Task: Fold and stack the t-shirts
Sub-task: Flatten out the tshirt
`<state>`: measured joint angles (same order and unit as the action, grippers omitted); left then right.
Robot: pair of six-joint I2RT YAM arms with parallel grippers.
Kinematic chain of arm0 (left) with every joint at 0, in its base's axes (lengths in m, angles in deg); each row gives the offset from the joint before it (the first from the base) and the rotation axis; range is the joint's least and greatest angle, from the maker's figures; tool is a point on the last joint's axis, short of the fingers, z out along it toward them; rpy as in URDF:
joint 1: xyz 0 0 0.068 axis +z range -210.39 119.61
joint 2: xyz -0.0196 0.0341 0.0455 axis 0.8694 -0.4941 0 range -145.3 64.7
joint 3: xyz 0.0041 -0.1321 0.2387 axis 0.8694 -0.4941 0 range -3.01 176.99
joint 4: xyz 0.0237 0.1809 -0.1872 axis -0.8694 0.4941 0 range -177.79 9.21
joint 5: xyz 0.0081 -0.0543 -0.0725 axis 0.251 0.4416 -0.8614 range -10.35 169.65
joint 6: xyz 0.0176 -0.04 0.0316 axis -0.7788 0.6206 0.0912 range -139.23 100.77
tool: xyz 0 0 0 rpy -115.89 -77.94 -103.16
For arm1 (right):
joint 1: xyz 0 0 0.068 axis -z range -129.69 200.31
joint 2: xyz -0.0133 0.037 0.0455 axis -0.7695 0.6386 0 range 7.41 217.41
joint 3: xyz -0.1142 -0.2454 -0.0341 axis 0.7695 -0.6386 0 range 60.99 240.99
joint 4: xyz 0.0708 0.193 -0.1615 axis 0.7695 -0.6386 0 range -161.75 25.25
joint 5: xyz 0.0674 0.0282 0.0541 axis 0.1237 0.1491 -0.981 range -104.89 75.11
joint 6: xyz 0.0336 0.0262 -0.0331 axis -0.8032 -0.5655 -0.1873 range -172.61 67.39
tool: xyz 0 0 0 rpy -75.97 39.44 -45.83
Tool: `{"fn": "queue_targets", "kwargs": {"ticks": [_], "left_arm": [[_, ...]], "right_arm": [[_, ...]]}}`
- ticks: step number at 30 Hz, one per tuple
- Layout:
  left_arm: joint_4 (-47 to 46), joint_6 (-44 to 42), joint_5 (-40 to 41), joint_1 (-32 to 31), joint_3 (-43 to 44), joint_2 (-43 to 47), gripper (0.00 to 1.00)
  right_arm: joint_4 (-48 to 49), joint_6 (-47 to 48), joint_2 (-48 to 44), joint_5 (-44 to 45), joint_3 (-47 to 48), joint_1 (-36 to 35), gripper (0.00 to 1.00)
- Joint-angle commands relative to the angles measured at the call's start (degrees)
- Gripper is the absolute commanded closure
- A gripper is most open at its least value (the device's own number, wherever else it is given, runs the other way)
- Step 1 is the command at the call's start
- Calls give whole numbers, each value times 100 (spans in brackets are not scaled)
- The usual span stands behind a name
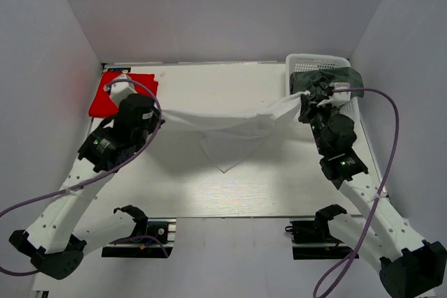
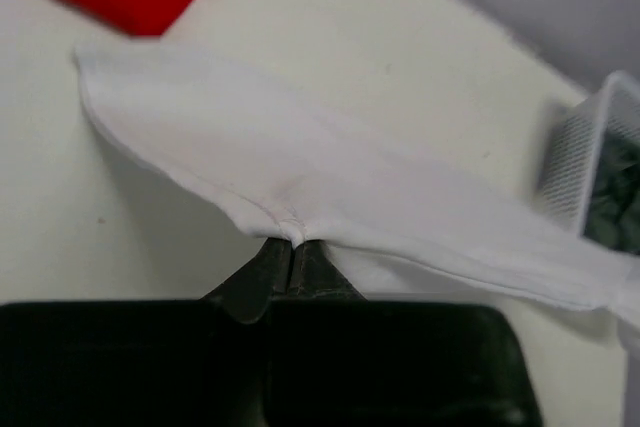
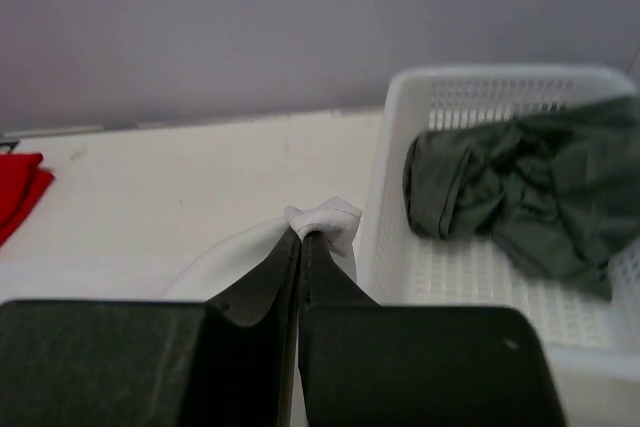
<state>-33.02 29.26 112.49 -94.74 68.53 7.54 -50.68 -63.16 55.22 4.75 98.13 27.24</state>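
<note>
white t-shirt [image 1: 230, 127] strung in the air across the far half of the bench [image 1: 230, 197], pinched at both ends. at its left end, left gripper [image 2: 293, 247] shut tight on a seam of the hem, fingers [image 2: 262, 275] pressed together with only cloth between. at its right end, right gripper [image 3: 302, 239] likewise closed on a bunched corner of the white cloth, just beside the left wall of the basket [image 3: 392, 197]. upper edge of the shirt taut from pincer to pincer; lower part sagging in a point toward the middle of the bench, touching the surface or not, hard to tell. red t-shirt [image 1: 103, 101] flat in the far left corner, partly hidden by the left arm [image 1: 77, 179], apart from the white one. dark grey-green t-shirt [image 3: 520, 197] crumpled inside the white lattice basket in the far right corner, one fold spilling over its right rim. open bench surface across the near half, between the sag and the arm bases [image 1: 140, 232]. side walls [image 1: 49, 102] close along both side edges of the bench.
</note>
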Motion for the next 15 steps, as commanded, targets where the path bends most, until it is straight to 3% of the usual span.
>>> {"fn": "queue_targets", "kwargs": {"ticks": [1, 4, 6, 11, 15], "left_arm": [[-308, -436, 705, -28, 613, 381, 100], [-571, -954, 742, -28, 1324, 434, 100], [-913, -1628, 374, -28, 1580, 495, 100], [-1345, -2387, -610, 86, 2503, 724, 100], [-1416, -2809, -1244, 86, 3127, 918, 100]], "right_arm": [[895, 781, -246, -189, 503, -13, 100], [1028, 1001, -509, -214, 934, -13, 100], [1063, 1020, -562, -338, 1353, -22, 100], [397, 1432, -746, -987, 2627, -5, 100], [167, 1704, -808, -901, 3384, 13, 100]]}}
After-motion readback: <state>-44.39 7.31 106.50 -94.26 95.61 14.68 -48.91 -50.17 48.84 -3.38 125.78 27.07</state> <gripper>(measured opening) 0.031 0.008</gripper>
